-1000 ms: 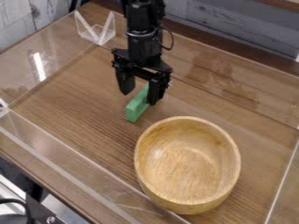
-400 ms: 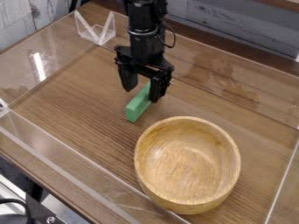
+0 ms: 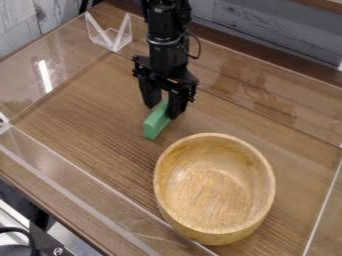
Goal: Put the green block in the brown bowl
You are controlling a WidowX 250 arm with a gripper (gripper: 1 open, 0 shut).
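A wood-grain tabletop (image 3: 94,120) is enclosed by low clear plastic walls (image 3: 54,200) along its edges, and a small clear triangular stand (image 3: 110,35) is seen at the far left, well apart from everything else. A grey planked wall (image 3: 267,25) is seen behind the table. The large round bowl of light tan wood with a thick rim (image 3: 214,187) is placed on the near right part of the table and is seen to be empty. Nothing is found between the bowl and the long, slim bright green rectangular block (image 3: 156,120), which lies on the tabletop just beyond the bowl's far left rim, near it but not touching it. The block's far end is partly hidden by the black robot gripper (image 3: 164,100).

The black arm is held upright over the block, with the gripper pointed straight down. The two fingers (image 3: 144,92) are lowered on either side of the block's far end. The jaws are narrowed around the block, but whether a firm grip has been made cannot be told. The block is seen resting on the table.
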